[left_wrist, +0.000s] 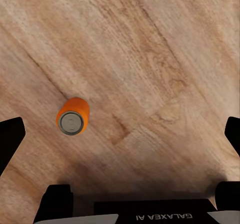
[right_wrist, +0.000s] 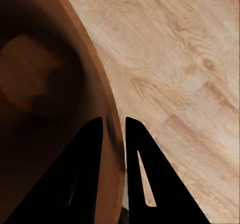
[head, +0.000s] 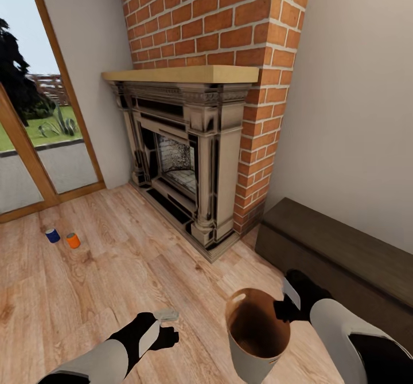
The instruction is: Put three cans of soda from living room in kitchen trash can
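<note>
one brick column [head: 229,23] with one pale wood mantel [head: 183,74] and one dark-and-cream fireplace [head: 183,155] beneath it. one glass door [head: 34,114] in a wood frame, to the fireplace's left. one long dark bench [head: 338,246] against the right wall. wood floor [head: 86,269] throughout.

one bin [head: 256,338], brown inside, pale outside, near the bottom of the head view. right tool [right_wrist: 114,134]: its two fingers sit close together with the bin's rim pinched between them, one finger inside the wall and one outside; the right wrist view shows this pinch plainly, while the head view shows the black tool [head: 285,308] at the rim's right side.

cans, three counted. head view: one blue can [head: 53,235] and one orange can [head: 73,240], upright, just beside each other on the floor near the door, well apart from both tools. left wrist view: a second orange can [left_wrist: 73,116], upright on the floor, seen from above.

left tool [left_wrist: 120,134]: spread wide, holding nothing; this can lies below it, nearer one finger than the other, untouched. in the head view the left tool [head: 166,326] hangs above the floor, left of the bin.
</note>
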